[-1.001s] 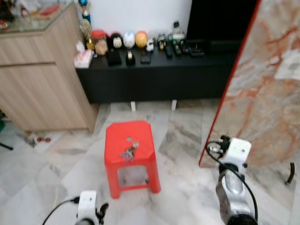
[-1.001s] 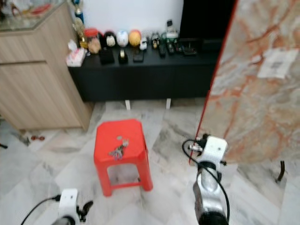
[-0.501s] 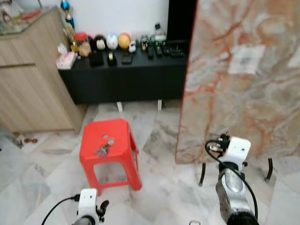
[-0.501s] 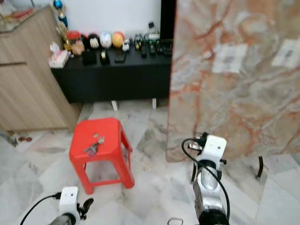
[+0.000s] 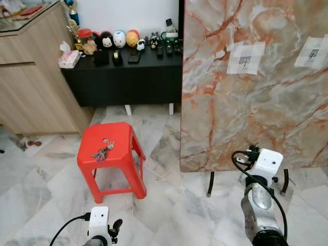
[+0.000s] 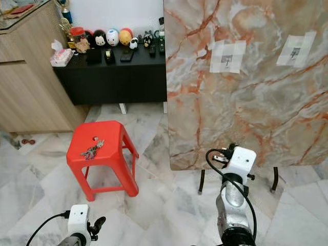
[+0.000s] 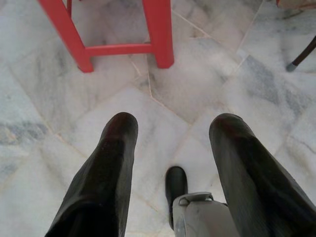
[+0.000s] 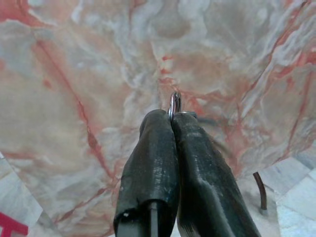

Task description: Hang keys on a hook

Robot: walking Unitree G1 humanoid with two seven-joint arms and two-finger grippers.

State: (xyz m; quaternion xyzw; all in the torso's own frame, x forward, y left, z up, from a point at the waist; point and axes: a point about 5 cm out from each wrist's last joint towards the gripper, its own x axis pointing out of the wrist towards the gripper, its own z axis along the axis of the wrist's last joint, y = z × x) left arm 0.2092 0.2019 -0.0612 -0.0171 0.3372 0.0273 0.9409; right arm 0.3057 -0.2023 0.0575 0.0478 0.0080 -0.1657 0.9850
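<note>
Barely begun: right claw [image 8: 172, 118] pinched shut on a small metal ring [image 8: 175, 103], left claw [image 7: 170, 136] agape and empty, keys [image 5: 102, 151] unlifted on red stool [image 5: 123, 159] ahead-left, hanging left.

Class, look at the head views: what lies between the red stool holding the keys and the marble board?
Only bare marble floor. In the right eye view, the red stool with the keys stands apart from the marble board.
</note>
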